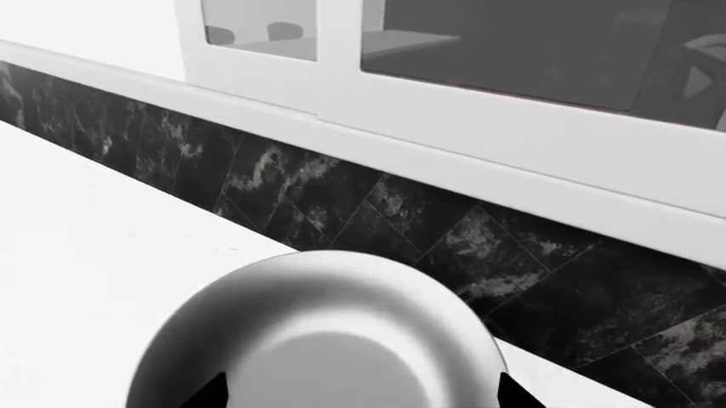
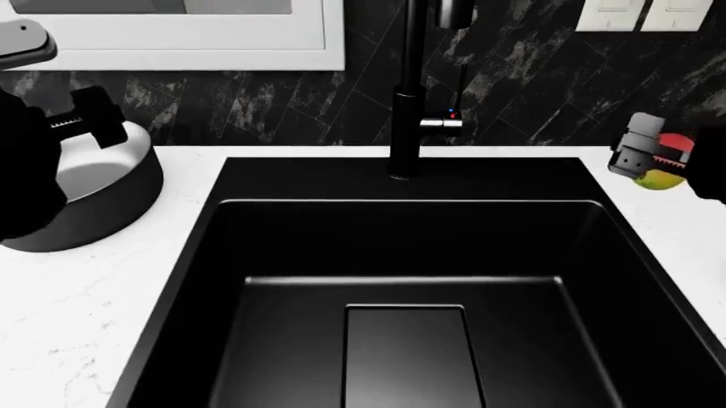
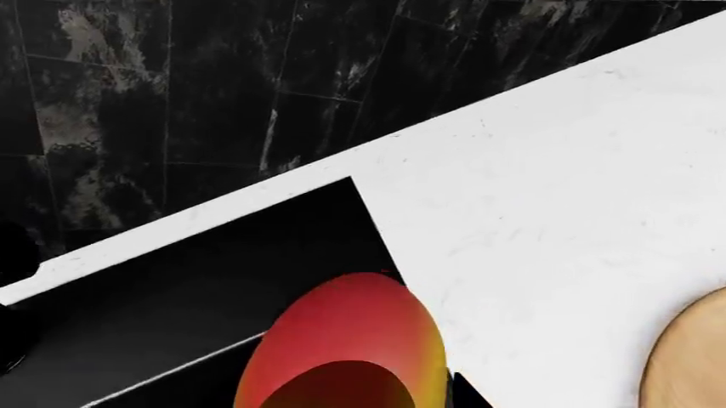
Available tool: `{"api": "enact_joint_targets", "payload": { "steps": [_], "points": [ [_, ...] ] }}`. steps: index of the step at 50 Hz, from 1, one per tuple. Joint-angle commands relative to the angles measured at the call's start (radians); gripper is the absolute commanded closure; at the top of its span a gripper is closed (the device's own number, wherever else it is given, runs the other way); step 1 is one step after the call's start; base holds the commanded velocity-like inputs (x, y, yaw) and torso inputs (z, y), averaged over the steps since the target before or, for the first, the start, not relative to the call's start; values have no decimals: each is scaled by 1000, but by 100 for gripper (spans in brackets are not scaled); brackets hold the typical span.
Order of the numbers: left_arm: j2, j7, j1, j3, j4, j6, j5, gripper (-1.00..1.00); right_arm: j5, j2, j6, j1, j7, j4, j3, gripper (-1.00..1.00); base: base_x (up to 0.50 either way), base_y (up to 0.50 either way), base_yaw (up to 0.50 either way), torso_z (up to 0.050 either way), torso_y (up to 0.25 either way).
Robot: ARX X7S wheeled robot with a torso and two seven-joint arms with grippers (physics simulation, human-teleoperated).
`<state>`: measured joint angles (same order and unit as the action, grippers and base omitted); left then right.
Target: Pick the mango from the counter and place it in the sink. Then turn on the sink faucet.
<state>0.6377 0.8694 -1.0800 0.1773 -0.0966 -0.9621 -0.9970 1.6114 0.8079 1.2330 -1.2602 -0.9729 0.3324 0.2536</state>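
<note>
Hanging in the right gripper (image 2: 655, 166) at the right edge of the head view, the mango (image 2: 661, 172) showed red above and yellow-green below, caught between the fingers and lifted off the counter (image 2: 68, 314). It sat above the right rim of the sink (image 2: 227, 246), near the back corner of the basin. The right wrist view gave the same fruit (image 3: 352, 340) up close — red skin fading to yellow at one side, with a dark fingertip (image 3: 467, 389) pressed against its edge. Under it in that view ran the line where the black basin (image 3: 170, 306) met the white stone (image 3: 545, 212), so the mango hung partly over the basin and partly over the worktop. A curved edge of a tan cutting board (image 3: 692, 357) showed on the stone at that picture's corner.

The basin was a large black rectangle with a drain plate (image 2: 406, 353) in its floor. Behind it, at the middle of the back rim, stood the faucet (image 2: 406, 93), a slim black column with its small chrome lever (image 2: 445, 123) sticking out to the side.

Off to the left, a round grey pot (image 2: 85, 200) rested on the counter beside the basin. The left gripper (image 2: 80, 119) hovered over it; the left wrist view looked down on the pot (image 1: 318, 340) with both fingertips (image 1: 216, 393) set well apart — nothing between them. A black tiled wall (image 1: 340, 187) and a white window frame (image 1: 477, 127) rose behind.
</note>
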Motion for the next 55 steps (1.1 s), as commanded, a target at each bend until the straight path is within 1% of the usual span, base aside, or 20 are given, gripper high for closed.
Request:
{"api": "enact_joint_targets", "payload": {
  "steps": [1,8,14,20,26,31,33,40,47,55],
  "points": [
    [-5,-3,0,7,-6,5,5,-100,41,-81,84,-45,-16,-5,57,100,0,0,0,0,0],
    [-6,-3,-4,8,-8,4,5,-100,1,-131,91,-54,14,7,109,100,0,0,0,0,0],
    [-5,-4,0,5,-9,7,3,-100,-39,-185,114,-96,31,26,170,100,0,0,0,0,0],
    [-4,-3,-2,3,-10,7,2,-100,-52,-227,139,-94,49,2,219,100,0,0,0,0,0],
    [-9,-5,-7,9,-13,7,5,-100,-113,-288,133,-105,94,37,287,100,0,0,0,0,0],
    [-9,-9,-4,10,-17,13,8,-100,-199,-339,103,-102,183,79,368,100,0,0,0,0,0],
    [-8,-8,-4,10,-19,14,8,-100,-222,-355,95,-92,197,86,393,100,0,0,0,0,0],
    [-12,-12,-5,15,-25,18,13,-100,-232,-375,110,-37,198,39,448,100,0,0,0,0,0],
    [-14,-9,-2,13,-22,19,10,-100,-225,-387,111,-14,192,23,462,100,0,0,0,0,1],
    [-16,-11,-5,16,-26,20,12,-100,-275,-417,91,25,235,21,533,100,0,0,0,0,0]
  ]
}}
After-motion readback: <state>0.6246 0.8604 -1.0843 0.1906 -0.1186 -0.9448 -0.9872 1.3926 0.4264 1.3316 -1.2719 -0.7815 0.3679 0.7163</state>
